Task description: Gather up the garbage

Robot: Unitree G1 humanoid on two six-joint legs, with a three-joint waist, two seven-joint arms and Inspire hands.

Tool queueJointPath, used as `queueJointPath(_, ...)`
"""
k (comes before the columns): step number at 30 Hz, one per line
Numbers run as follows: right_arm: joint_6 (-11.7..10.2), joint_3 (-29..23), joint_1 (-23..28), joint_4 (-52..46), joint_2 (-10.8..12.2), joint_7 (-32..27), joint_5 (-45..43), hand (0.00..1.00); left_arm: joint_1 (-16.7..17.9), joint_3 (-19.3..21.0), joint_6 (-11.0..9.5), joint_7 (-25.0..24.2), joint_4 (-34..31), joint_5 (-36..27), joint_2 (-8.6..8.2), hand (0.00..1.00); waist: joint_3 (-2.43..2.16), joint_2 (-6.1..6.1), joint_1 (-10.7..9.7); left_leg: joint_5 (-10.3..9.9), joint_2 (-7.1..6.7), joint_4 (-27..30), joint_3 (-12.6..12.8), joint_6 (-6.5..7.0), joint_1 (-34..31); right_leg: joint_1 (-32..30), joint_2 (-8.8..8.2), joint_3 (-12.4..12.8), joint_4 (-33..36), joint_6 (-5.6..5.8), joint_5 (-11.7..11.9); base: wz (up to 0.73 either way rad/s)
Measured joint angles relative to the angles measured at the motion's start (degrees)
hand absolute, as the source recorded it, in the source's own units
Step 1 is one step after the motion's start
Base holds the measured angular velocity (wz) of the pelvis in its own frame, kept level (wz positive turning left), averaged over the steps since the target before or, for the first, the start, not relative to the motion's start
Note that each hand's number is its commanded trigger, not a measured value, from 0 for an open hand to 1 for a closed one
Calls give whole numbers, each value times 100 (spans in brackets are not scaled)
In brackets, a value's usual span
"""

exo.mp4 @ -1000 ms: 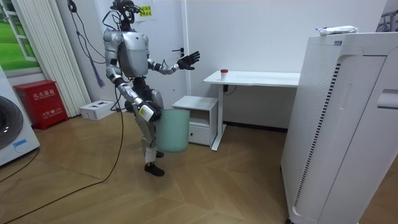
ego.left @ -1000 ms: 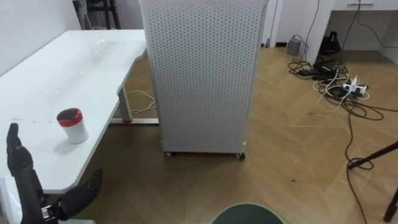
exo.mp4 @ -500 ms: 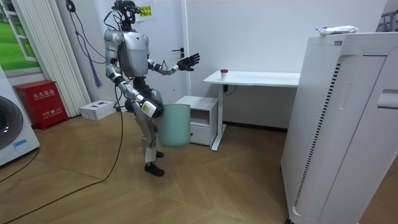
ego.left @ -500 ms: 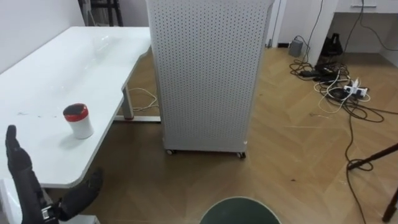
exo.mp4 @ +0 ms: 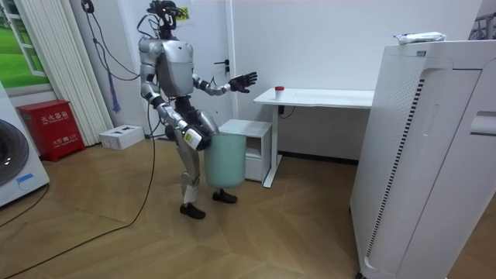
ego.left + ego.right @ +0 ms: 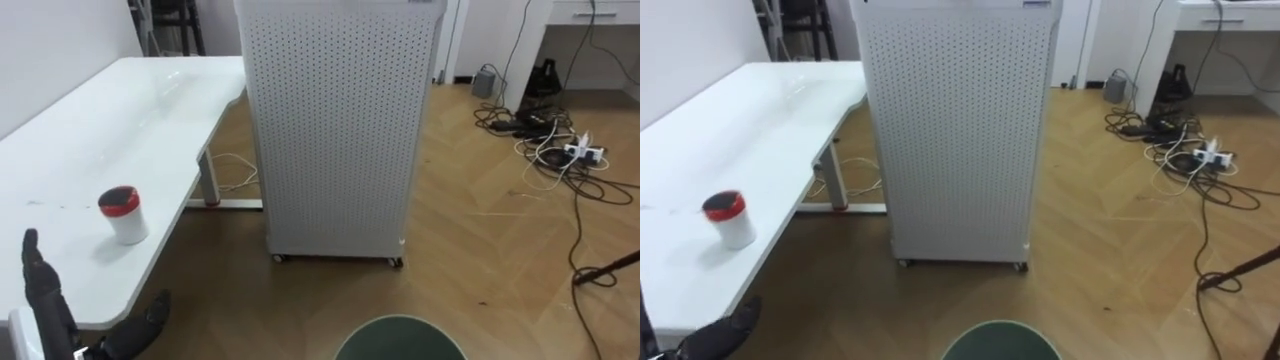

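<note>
In the left eye view, a long white counter (image 6: 100, 120) is running along the left side. A small white cup (image 6: 122, 214) with a red lid is standing on it, close to the counter's near end and a little in from its side edge. The lid is on, so I cannot tell what is inside. The left robot hand (image 6: 44, 300) is reaching up at the lower left, just off the counter's near edge, spread open and holding nothing. A tall white box with little holes (image 6: 340, 130) is standing on the wood floor (image 6: 480, 250) beside the counter. Cables (image 6: 555, 140) are lying on the floor at the far right. The round rim of a green bin (image 6: 400, 335) is peeking in at the bottom.

In the room view, the robot is standing on the wood floor at the end of the counter (image 5: 325, 98). The left robot hand (image 5: 245, 80) is stretching open toward the cup (image 5: 280, 89), well apart from it. The right robot hand (image 5: 194, 140) is hanging low by the green bin (image 5: 226, 159); it is holding the bin up off the floor.

In the right eye view, the cup (image 6: 728, 219) is standing near the counter's (image 6: 730, 120) near end, with the green bin's rim (image 6: 1000, 340) showing at the bottom.
</note>
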Motion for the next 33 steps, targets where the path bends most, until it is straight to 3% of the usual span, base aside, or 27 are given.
queueJointPath(1,0,-1,29,0,-2,-6,1,100,-7,0,0,-40,-2,-1,-12,0,10,-23,-3,25,-47,148,15,63,6,79,-84,-52,63,46,-121,6)
queueJointPath(2,0,9,46,-1,5,-25,-3,100,-16,4,-2,-80,-3,-15,-4,0,21,-79,21,-99,-106,327,78,240,37,136,-173,-18,191,61,-264,0)
queueJointPath(3,1,13,47,-1,3,-44,-5,100,-22,4,-1,-89,-2,-68,-4,0,32,-126,32,-201,-174,394,109,270,69,161,-253,11,286,87,-355,0)
queueJointPath(5,2,21,33,-49,-63,-63,7,100,-80,-12,-1,-77,-4,-103,-8,0,32,-193,110,-598,-378,673,210,414,136,174,-571,-161,749,257,-604,-9)
queueJointPath(6,2,20,12,-49,-73,-69,6,100,-112,-14,-1,-78,-2,-101,-18,0,39,-193,167,-687,-416,734,223,450,148,89,-619,-233,1001,272,-610,-22)
queueJointPath(8,3,20,1,-51,-60,-116,6,100,-268,-30,-2,-70,-1,-96,-4,0,76,-134,205,-870,-462,880,204,541,308,-206,-876,-480,2012,483,-292,7)
queueJointPath(9,3,27,2,-57,-61,-121,5,100,-297,-45,-5,-62,0,-98,-3,0,81,-62,191,-964,-441,888,105,558,393,-310,-857,-453,2206,520,-197,17)
queueJointPath(10,3,27,-12,-90,-62,-123,5,100,-311,-50,-7,-57,-1,-105,-3,0,73,-45,195,-996,-437,879,36,555,415,-384,-837,-418,2134,534,-247,0)
queueJointPath(11,3,27,-76,-195,-66,-121,5,100,-351,-42,-7,-37,-1,-121,2,0,123,35,202,-1041,-420,884,-112,544,435,-558,-759,-417,1836,501,-340,4)
queueJointPath(12,-3,50,-107,-283,-67,-126,7,100,-377,-52,-7,-36,0,-122,7,0,141,60,178,-1055,-423,853,-225,533,436,-723,-690,-405,1303,491,-317,15)
queueJointPath(13,-4,78,-107,-304,-67,-131,6,100,-392,-59,-7,-40,-1,-122,7,0,134,48,169,-1061,-438,832,-271,525,437,-777,-659,-362,978,502,-223,40)
queueJointPath(14,-4,133,-93,-339,-74,-136,5,100,-410,-71,-1,-50,8,-114,-15,0,125,34,116,-1080,-465,804,-364,498,461,-811,-636,-345,607,334,253,51)
queueJointPath(15,-4,134,-74,-340,-72,-131,5,100,-406,-117,-1,-60,6,-89,-27,0,85,37,90,-1101,-457,718,-498,456,518,-696,-583,-406,425,310,280,45)
queueJointPath(17,-4,128,-109,-355,-75,-99,-15,100,-392,-124,0,-67,15,-104,-27,0,79,21,102,-1080,-431,551,-604,411,668,-472,-532,-554,208,276,300,28)
queueJointPath(25,-3,123,-129,-371,-116,80,-59,100,-253,-157,75,-63,-54,-113,-26,0,15,-132,305,-1064,-339,42,-635,379,1187,157,-360,-652,-469,270,330,7)
queueJointPath(33,25,209,-113,-371,-107,349,-106,100,-248,-152,135,-74,-91,-112,-24,0,8,-194,364,-1062,-315,-183,-738,376,1368,494,-275,-761,-993,304,469,6)
